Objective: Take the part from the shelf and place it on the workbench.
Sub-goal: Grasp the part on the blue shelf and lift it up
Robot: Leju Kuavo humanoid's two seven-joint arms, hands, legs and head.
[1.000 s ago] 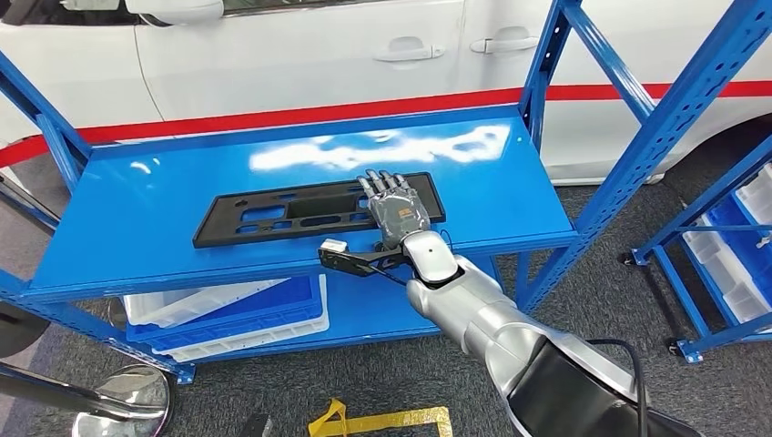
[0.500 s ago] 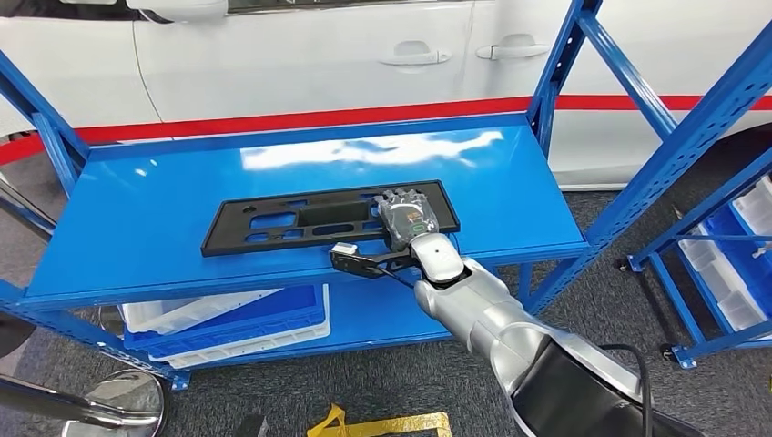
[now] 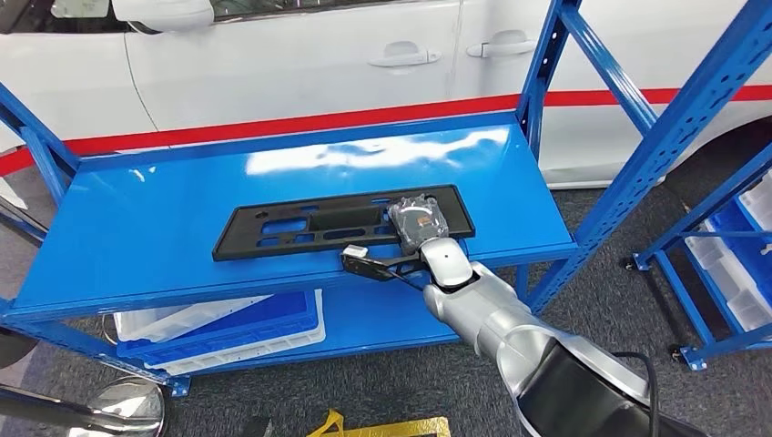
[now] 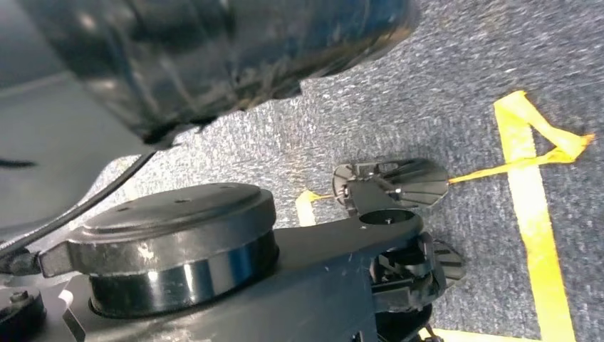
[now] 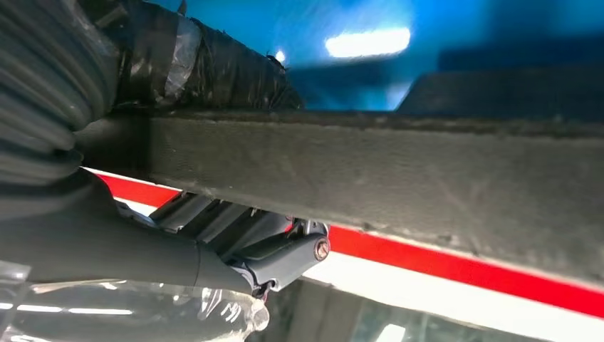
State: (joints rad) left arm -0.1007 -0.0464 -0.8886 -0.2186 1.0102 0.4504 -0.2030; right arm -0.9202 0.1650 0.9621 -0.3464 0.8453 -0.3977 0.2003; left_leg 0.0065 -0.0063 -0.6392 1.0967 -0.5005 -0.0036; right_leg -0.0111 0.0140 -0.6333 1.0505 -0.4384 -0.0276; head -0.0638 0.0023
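A flat black plastic panel (image 3: 341,221) with several rectangular cut-outs lies along the upper blue shelf board (image 3: 173,214), nearer that board's front edge than its back. The right hand (image 3: 418,219) rests on the panel's right end, back of the hand up, fingers curled down short of the far edge. In the right wrist view the thumb (image 5: 214,263) sits under the panel's edge (image 5: 399,171) and the wrapped fingers (image 5: 214,68) lie over it, so the hand grips the part while it is still on the shelf board. The left hand (image 4: 399,235) hangs over grey carpet (image 4: 456,85) marked with yellow tape (image 4: 530,214); I cannot tell how its fingers are set. Below the shelf board, white and blue trays (image 3: 228,323) sit stacked on the lower level. Behind the shelf board stands a white car (image 3: 300,64) with a red stripe.
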